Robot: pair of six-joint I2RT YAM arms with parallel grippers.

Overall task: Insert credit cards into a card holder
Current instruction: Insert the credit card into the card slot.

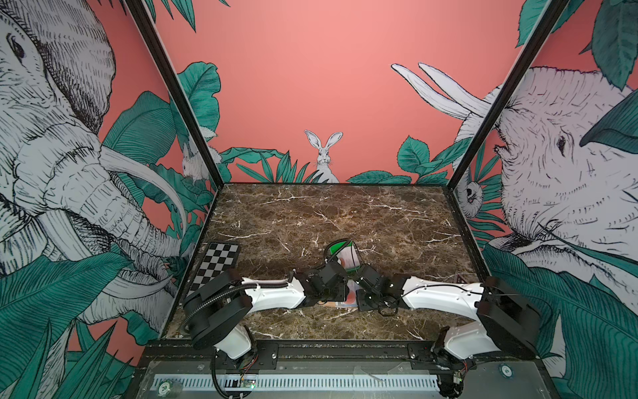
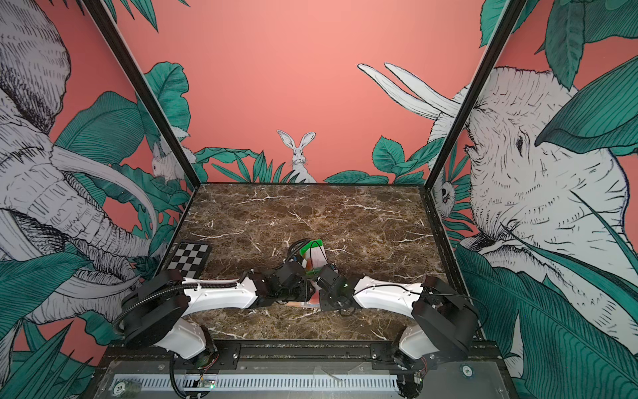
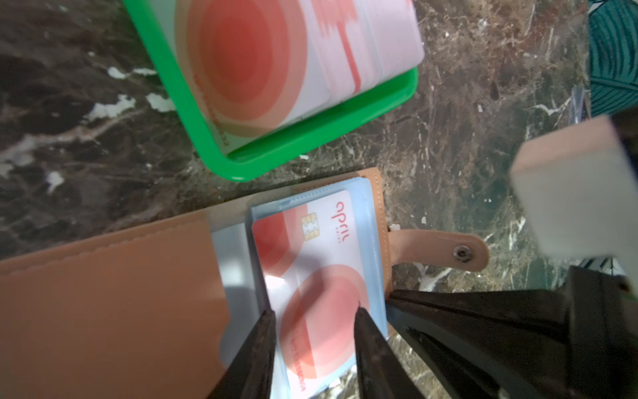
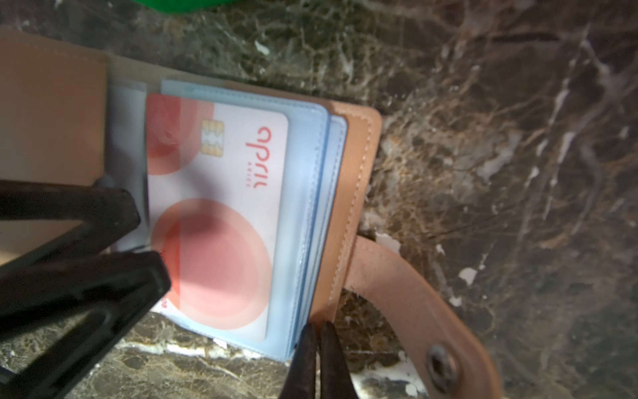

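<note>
The tan card holder (image 3: 103, 293) lies open on the marble, its strap with the snap stud (image 3: 461, 254) spread out flat. A white credit card with red-orange circles (image 3: 310, 248) sits partly inside the top light-blue sleeve (image 4: 307, 179). My left gripper (image 3: 314, 311) is open, and its fingertips (image 4: 117, 214) rest at the card's exposed long edge by the spine. My right gripper (image 4: 319, 324) is shut, with its tips against the corner of the tan cover (image 4: 359, 172). More credit cards (image 3: 248, 51) lie in the green tray (image 3: 207, 138). In both top views the wrists hide both grippers.
The green tray (image 1: 336, 247) stands just beyond the holder, close to both wrists. A checkerboard plate (image 1: 215, 266) lies at the left of the table. Printed walls close in the left, right and back sides. A pale blurred block (image 3: 569, 200) hangs close to the left wrist camera.
</note>
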